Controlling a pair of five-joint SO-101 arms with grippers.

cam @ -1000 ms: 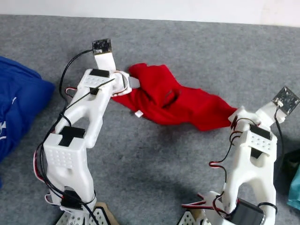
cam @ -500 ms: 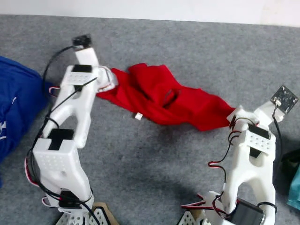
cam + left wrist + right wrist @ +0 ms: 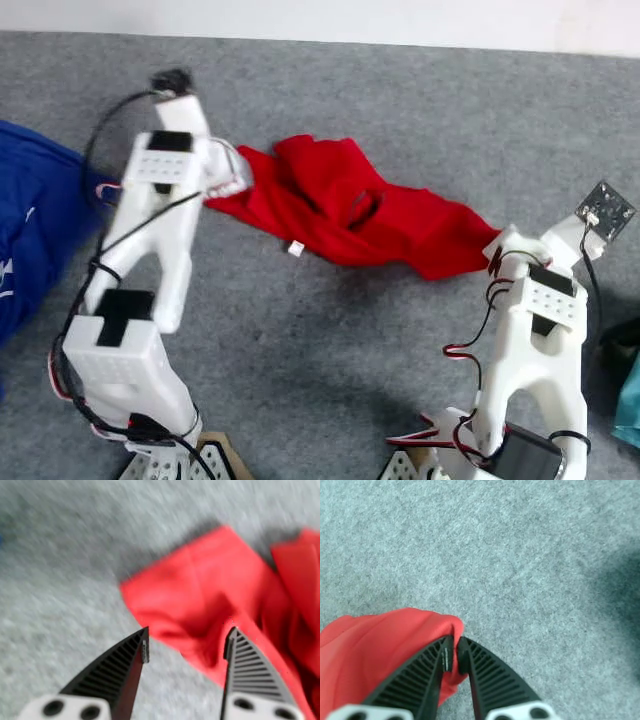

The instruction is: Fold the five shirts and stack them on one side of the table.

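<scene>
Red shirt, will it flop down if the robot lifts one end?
Probably floppy: the red shirt lies crumpled in soft folds, so it should droop and drag. It is likely light, being thin cloth. It probably won't slide easily, since the table looks fuzzy.

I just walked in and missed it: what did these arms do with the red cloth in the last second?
The left gripper swung toward the blue shirt and now stands open over a corner of the red shirt. The right gripper, shut on the shirt's other end, and the blue shirt stayed put.
</scene>
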